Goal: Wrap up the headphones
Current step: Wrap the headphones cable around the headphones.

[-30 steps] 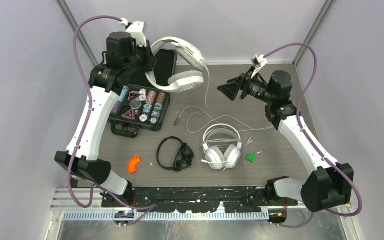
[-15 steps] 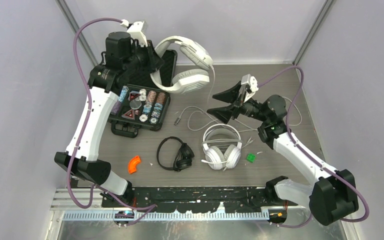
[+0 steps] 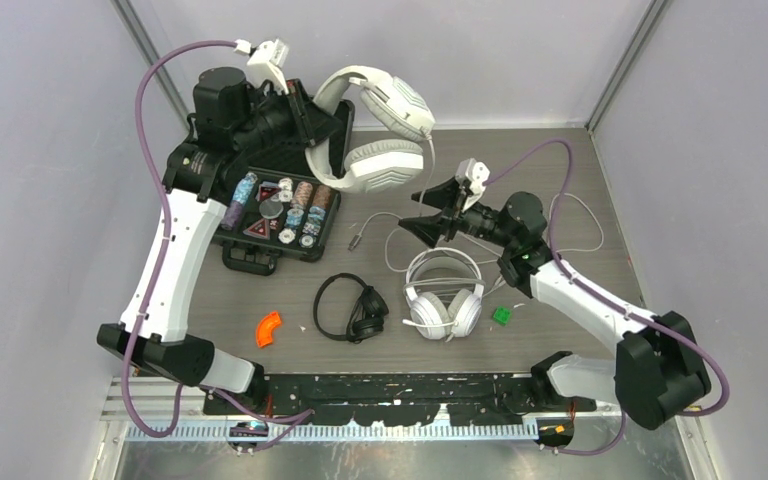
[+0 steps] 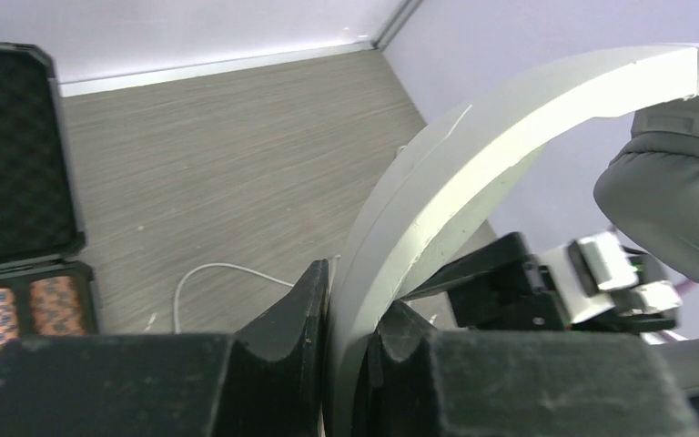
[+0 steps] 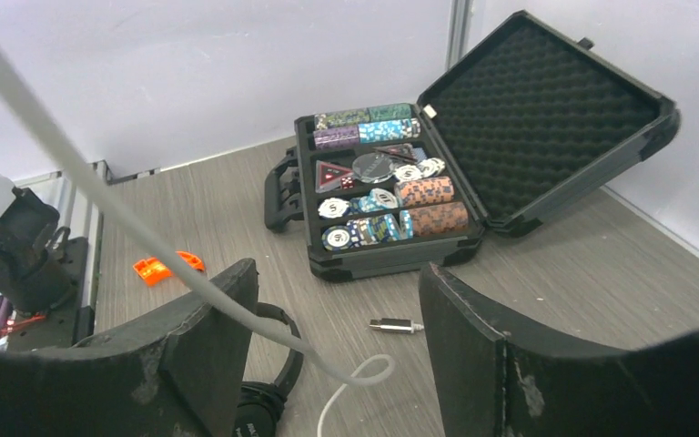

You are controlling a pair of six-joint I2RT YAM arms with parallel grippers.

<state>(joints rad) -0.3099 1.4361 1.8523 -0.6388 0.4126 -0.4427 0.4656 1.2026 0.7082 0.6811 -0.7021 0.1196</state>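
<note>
My left gripper is shut on the headband of a white padded pair of headphones, held up in the air over the back of the table. Its pale cord hangs down to the table. My right gripper is open beside that cord. In the right wrist view the cord slants down across the left finger into the gap of the right gripper. The cord's plug lies on the table. A second white pair and a slim black pair lie flat near the front.
An open black case of poker chips sits at the back left, under my left arm. An orange piece lies front left and a small green piece lies right of the white pair. Loose pale cord loops across the table's middle.
My right arm has swung left and down, bringing its jaws up to the hanging cord and narrowing them slightly. The left arm has raised the white pair a little to the right.
</note>
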